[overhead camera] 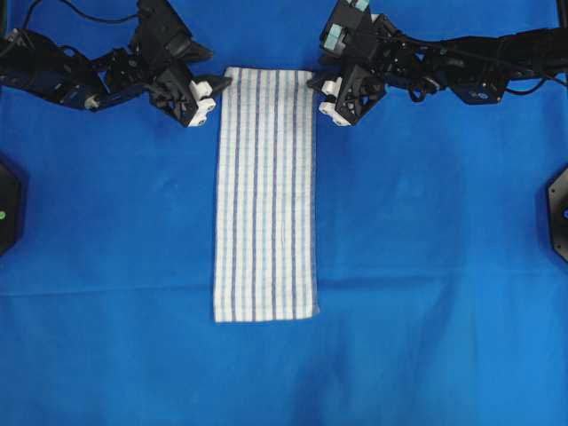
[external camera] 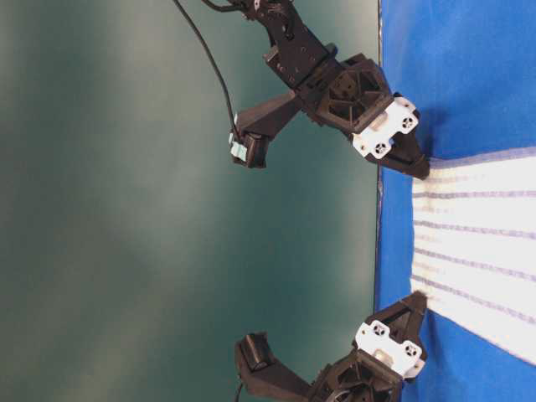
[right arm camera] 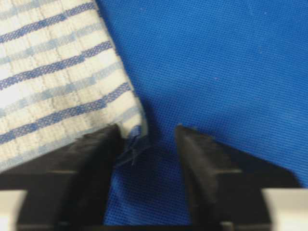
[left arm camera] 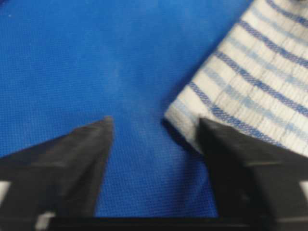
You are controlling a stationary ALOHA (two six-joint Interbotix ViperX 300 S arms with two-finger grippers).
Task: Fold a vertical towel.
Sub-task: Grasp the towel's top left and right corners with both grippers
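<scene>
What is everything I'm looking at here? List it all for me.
towel: one, white with thin blue and grey stripes, lying flat and lengthwise in the middle of the blue cloth.
blue cloth: one, plain blue, covering the whole table.
black mounts: two, black, at the left and right edges of the overhead view.
left gripper: one, black with white parts, jaws apart at the towel's far left corner.
right gripper: one, black with white parts, jaws apart at the towel's far right corner.
</scene>
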